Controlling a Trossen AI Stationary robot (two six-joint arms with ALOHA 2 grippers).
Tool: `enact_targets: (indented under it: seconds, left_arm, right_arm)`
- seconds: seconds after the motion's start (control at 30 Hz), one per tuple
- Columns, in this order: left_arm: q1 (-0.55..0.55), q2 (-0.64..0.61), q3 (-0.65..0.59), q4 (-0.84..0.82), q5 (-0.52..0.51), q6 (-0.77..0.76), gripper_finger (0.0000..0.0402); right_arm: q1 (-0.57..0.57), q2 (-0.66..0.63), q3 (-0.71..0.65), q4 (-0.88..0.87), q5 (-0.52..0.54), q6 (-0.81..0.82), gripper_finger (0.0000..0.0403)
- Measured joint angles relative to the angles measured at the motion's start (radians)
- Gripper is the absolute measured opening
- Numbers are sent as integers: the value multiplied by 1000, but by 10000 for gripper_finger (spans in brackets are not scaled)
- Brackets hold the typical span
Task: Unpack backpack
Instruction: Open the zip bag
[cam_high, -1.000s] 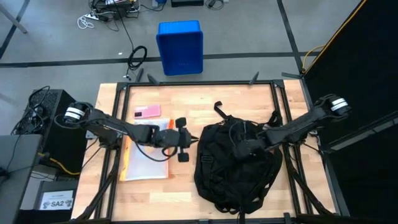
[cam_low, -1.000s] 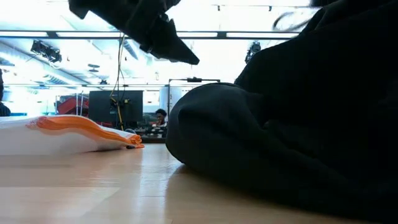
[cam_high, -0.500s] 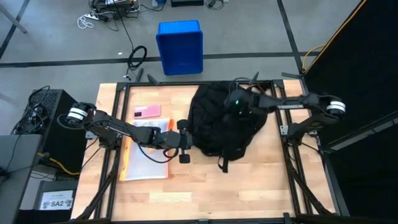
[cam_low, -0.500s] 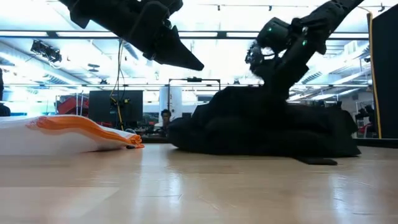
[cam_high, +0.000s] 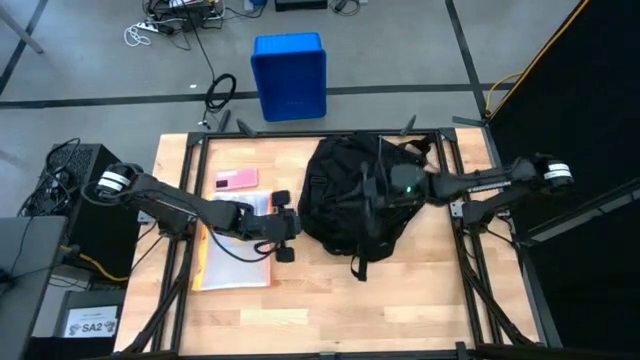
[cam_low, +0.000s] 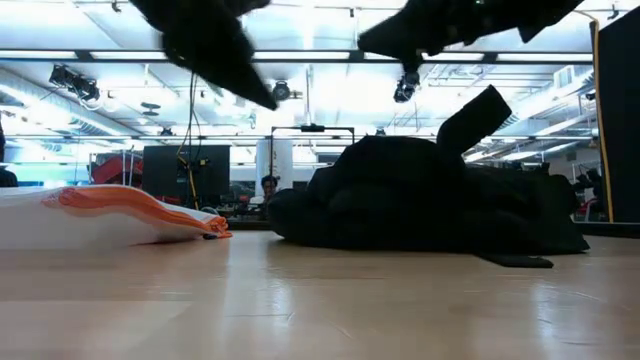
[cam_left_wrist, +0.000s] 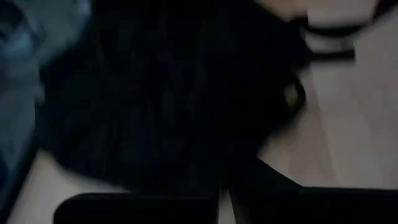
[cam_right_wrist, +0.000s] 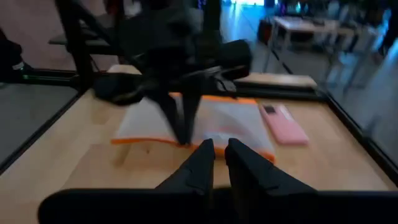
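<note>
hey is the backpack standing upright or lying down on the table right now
Lying down. The backpack sprawls flat on the table's far half in the high view, and the low view shows it as a low, slumped mound.

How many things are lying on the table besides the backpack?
2: a pink phone near the far left corner, and a white folder with an orange edge below it. Others may be hidden under the backpack.

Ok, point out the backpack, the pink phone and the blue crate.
backpack (cam_high: 345, 195): high view, middle of its black fabric body.
pink phone (cam_high: 236, 179): high view, centre of its flat face.
blue crate (cam_high: 289, 76): high view, inside the open top, on the floor beyond the table.
</note>
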Motion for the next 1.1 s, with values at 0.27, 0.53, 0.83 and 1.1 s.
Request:
enact_targets:
  seconds: [0.27, 0.53, 0.83, 1.1]
  left_arm:
    - [-182, 9, 209, -664, 88, -376, 0]
    - [-410, 21, 223, -667, -34, -615, 0]
    - [-530, 36, 210, -615, -116, -765, 0]
    - [-557, 66, 210, -552, -133, -780, 0]
  right_arm:
    - [62, 371, 59, 247, 30, -162, 41]
    - [70, 662, 352, 128, 35, -292, 124]
    - [42, 905, 646, 14, 273, -563, 234]
    - [-27, 1080, 863, -95, 264, -573, 268]
